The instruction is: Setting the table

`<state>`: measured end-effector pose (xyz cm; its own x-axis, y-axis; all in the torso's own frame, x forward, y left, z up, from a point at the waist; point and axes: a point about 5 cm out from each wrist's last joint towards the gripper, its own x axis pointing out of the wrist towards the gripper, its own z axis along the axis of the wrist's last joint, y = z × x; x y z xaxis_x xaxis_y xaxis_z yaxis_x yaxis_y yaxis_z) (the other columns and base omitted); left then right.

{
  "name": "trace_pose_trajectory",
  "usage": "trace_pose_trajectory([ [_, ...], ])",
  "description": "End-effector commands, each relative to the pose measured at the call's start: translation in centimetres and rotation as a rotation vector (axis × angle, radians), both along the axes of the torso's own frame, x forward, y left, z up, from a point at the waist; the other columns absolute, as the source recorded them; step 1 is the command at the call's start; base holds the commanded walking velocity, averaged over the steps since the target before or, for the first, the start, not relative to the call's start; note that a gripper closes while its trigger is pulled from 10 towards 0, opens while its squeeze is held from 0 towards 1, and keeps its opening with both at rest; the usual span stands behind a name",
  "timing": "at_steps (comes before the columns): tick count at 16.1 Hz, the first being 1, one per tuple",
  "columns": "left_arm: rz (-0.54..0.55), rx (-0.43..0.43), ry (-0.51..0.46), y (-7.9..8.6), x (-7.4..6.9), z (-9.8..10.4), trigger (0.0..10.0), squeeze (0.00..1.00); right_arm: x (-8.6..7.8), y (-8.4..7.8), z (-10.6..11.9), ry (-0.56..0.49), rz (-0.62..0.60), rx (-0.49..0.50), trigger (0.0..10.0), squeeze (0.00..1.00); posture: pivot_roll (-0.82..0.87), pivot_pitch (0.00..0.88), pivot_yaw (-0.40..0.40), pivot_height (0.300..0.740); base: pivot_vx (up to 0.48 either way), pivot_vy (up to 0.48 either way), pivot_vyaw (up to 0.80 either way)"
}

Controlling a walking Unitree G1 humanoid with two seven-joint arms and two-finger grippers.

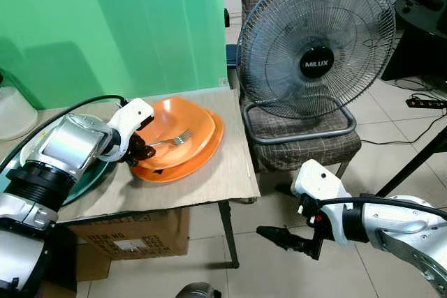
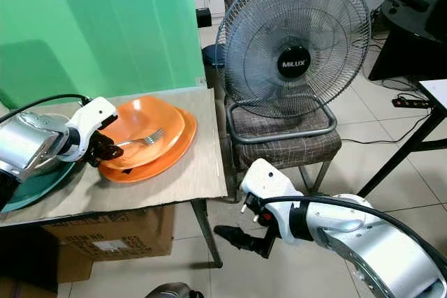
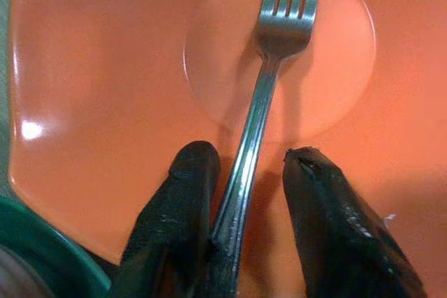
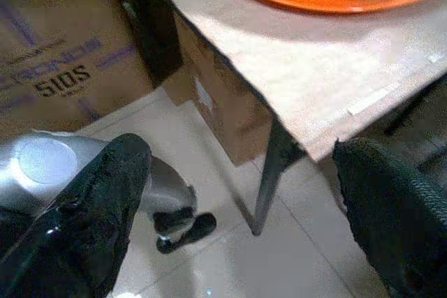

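Green backdrop behind a small table (image 1: 209, 179) topped with a sheet of tan cardboard, tiled floor all around. On the table sits an orange bowl (image 1: 192, 118) nested on a bigger orange plate (image 1: 202, 158), and a fork (image 1: 173, 139) lies inside the bowl with its tines toward the middle and its handle pointing back to the robot's left. A green plate (image 1: 91, 176) sits just beside the orange stack on that same side, mostly hidden behind the arm.

Left gripper (image 3: 244, 204) is at the near-left rim of the bowl. In the wrist view its two black fingers (image 3: 178, 221) straddle the fork handle: one finger looks to be touching the handle, the other has a clear gap, so it's open around the fork and not pinching it.

Right gripper (image 1: 276, 236) hangs a little above table height over the floor past the table's right edge, well away from the dishes. The wrist view shows its fingers (image 4: 91, 214) spread wide and holding nothing, looking at the table leg and a cardboard box (image 1: 129, 232) under the table.

Behind the table's far right corner, a big Milux fan (image 1: 314, 40) sits on a plaid chair (image 1: 300, 137).
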<state>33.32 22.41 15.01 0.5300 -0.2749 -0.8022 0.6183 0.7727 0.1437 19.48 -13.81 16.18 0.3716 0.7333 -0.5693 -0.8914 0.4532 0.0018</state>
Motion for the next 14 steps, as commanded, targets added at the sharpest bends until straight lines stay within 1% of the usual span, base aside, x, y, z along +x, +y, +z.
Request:
trace_pose_trajectory([
  [1, -0.004, 0.010, -0.018, 0.0, 0.4, 0.6, 0.0, 0.00, -0.2, 0.0, 0.6, -0.017, 0.023, 0.025, 10.0, 0.00, 0.10, 0.000, 0.108, 0.740, 0.000, 0.000, 0.00],
  [10, -0.006, -0.005, -0.023, 0.1, 0.5, 0.7, 0.0, 0.00, 0.2, -0.2, 0.9, -0.045, 0.012, 0.045, 10.0, 0.00, 0.10, 0.000, 0.106, 0.740, 0.000, 0.000, 0.00],
  [12, -0.002, -0.009, -0.032, 0.2, 0.6, 0.8, 0.0, 0.00, 0.4, -0.2, 1.0, -0.057, 0.004, 0.046, 10.0, 0.00, 0.10, 0.000, 0.107, 0.740, 0.000, 0.000, 0.00],
  [14, 0.006, -0.018, -0.057, 0.2, 0.8, 1.2, 0.0, 0.00, 0.9, -0.3, 1.3, -0.093, -0.024, 0.054, 10.0, 0.00, 0.10, 0.000, 0.105, 0.740, 0.000, 0.000, 0.00],
])
